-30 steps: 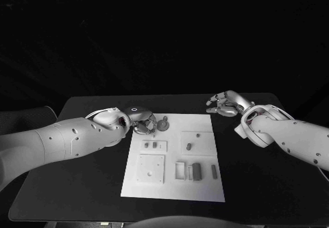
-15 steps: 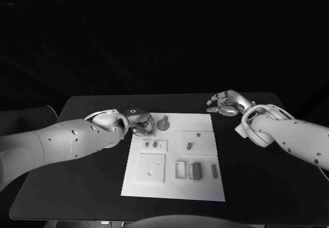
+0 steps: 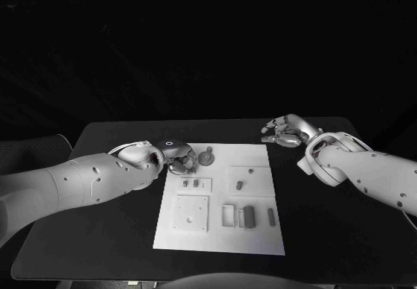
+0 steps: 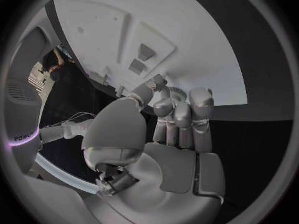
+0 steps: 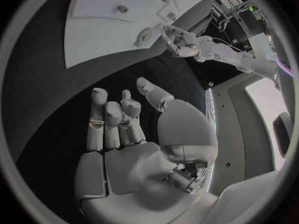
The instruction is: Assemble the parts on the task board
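The white task board (image 3: 261,238) lies mid-table with several small grey parts on it. A round part (image 3: 206,158) with a short stem sits near its far left corner. My left hand (image 3: 180,162) hovers right beside that part, fingers curled in against the thumb (image 4: 146,92); a toothed edge shows just past the fingertips, and whether they pinch anything is unclear. My right hand (image 3: 287,131) hangs over the bare table beyond the board's far right corner, fingers (image 5: 106,117) loosely spread and holding nothing. The right wrist view shows the round part (image 5: 146,35) with the left hand (image 5: 184,42) next to it.
On the board lie a small plate with two pieces (image 3: 196,183), another plate (image 3: 250,179), a square plate (image 3: 191,214), an open frame (image 3: 228,215), a dark bar (image 3: 249,217) and a thin piece (image 3: 271,217). Black table (image 3: 104,229) surrounds the board.
My left hand has shifted slightly toward me along the board's left edge. The round part and my right hand have stayed put.
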